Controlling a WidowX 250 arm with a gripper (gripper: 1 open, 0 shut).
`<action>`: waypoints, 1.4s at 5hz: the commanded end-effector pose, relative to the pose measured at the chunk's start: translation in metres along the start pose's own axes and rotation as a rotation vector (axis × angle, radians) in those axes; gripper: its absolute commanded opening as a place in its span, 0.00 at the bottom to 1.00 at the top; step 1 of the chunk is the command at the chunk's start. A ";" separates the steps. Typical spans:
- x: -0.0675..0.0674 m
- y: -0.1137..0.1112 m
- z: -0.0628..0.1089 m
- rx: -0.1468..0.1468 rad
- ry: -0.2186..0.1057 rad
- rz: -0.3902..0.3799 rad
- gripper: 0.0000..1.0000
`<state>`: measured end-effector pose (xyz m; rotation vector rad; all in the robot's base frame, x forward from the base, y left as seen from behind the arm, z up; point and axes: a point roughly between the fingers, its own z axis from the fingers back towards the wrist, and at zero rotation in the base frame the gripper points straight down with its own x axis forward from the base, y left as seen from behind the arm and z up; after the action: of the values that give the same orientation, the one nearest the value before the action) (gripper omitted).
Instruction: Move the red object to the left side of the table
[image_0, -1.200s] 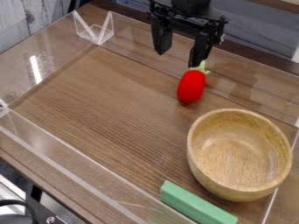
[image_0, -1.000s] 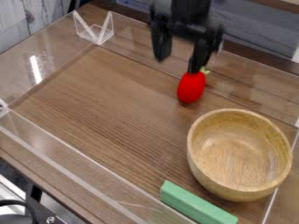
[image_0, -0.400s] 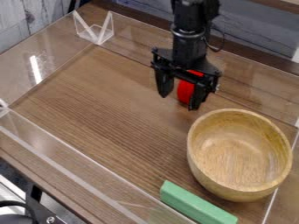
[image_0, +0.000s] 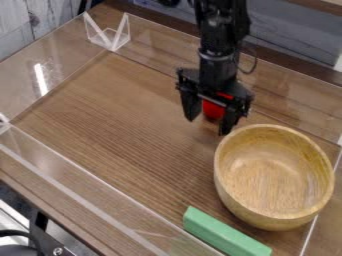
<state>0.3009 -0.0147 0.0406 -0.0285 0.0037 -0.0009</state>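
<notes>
Red object (image_0: 214, 107) orientation hidden between tool (image_0: 214, 113) jaws

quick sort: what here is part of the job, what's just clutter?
Part of the job:
- red toy fruit, between the fingers of the claw
- claw, open, pointing down over the fruit
- table, the left side being the target

Just lying about:
- wooden bowl
- flat green block
- clear stand at the back left corner
</notes>
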 end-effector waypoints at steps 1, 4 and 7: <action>0.023 0.001 0.003 -0.002 -0.083 0.009 1.00; 0.047 0.024 0.006 -0.023 -0.120 -0.083 1.00; 0.062 0.009 0.018 -0.018 -0.120 -0.063 0.00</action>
<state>0.3515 -0.0039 0.0412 -0.0535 -0.0568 -0.0475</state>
